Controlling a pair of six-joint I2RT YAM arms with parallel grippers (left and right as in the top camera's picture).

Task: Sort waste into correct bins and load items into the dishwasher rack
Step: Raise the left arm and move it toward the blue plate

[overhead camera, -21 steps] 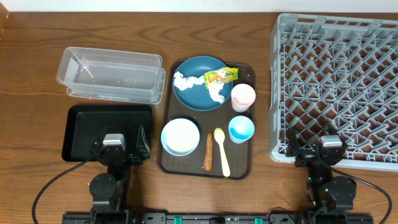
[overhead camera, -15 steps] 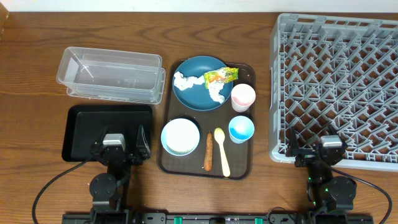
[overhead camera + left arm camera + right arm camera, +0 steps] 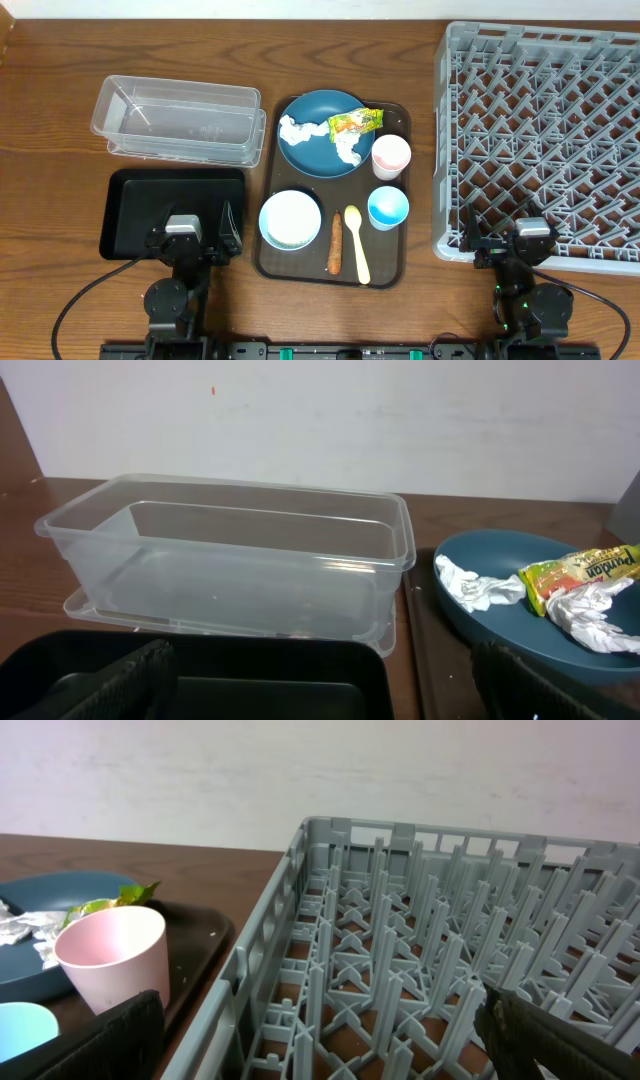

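On the brown serving tray (image 3: 395, 262) a dark blue plate (image 3: 318, 150) holds crumpled white tissue (image 3: 347, 148) and a yellow-green wrapper (image 3: 355, 122). Beside it stand a white-pink cup (image 3: 391, 155), a light blue cup (image 3: 388, 207) and a pale bowl (image 3: 291, 219). An orange-brown food stick (image 3: 335, 243) and a pale yellow spoon (image 3: 357, 243) lie at the tray's front. The clear tub (image 3: 180, 120) and black tray (image 3: 130, 210) are at the left, the grey rack (image 3: 545, 140) at the right. My left gripper (image 3: 322, 685) hangs open over the black tray (image 3: 250, 680). My right gripper (image 3: 330, 1040) is open at the rack's (image 3: 420, 950) front-left corner.
The wooden table runs to a white wall at the back. Both arm bases sit at the front edge, with black cables trailing beside them. The clear tub (image 3: 230, 550) stands just behind the black tray, and the plate (image 3: 520, 590) lies to its right.
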